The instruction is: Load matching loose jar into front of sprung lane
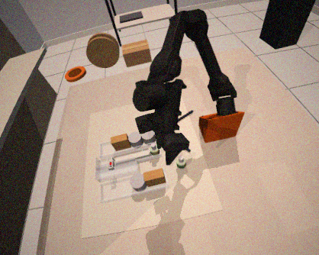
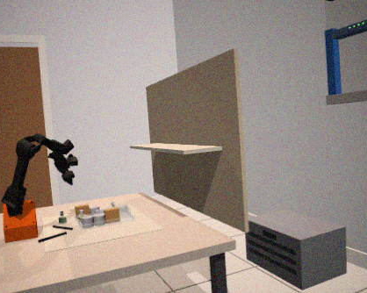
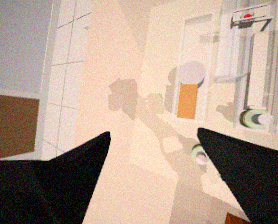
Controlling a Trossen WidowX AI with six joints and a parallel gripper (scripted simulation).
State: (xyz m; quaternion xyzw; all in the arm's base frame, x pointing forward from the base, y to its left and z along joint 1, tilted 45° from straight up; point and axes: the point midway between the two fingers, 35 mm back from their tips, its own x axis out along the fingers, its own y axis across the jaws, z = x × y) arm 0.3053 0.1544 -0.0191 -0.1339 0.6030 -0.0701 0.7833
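Reaching forward and down from its orange base [image 1: 220, 126], arm folded, end effector [image 1: 175, 150] spread wide, grasping nothing, above loose jar [image 1: 181, 163].

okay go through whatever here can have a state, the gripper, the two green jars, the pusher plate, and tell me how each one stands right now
gripper: open, nothing between the fingers, held above the mat.
loose jar: upright on the mat, outside the rack, not gripped.
jar in the lane: upright at the front end of the middle lane.
pusher plate: cannot tell; not made out in these views.
red-marked clip: at the far end of the middle lane, away from the jar.
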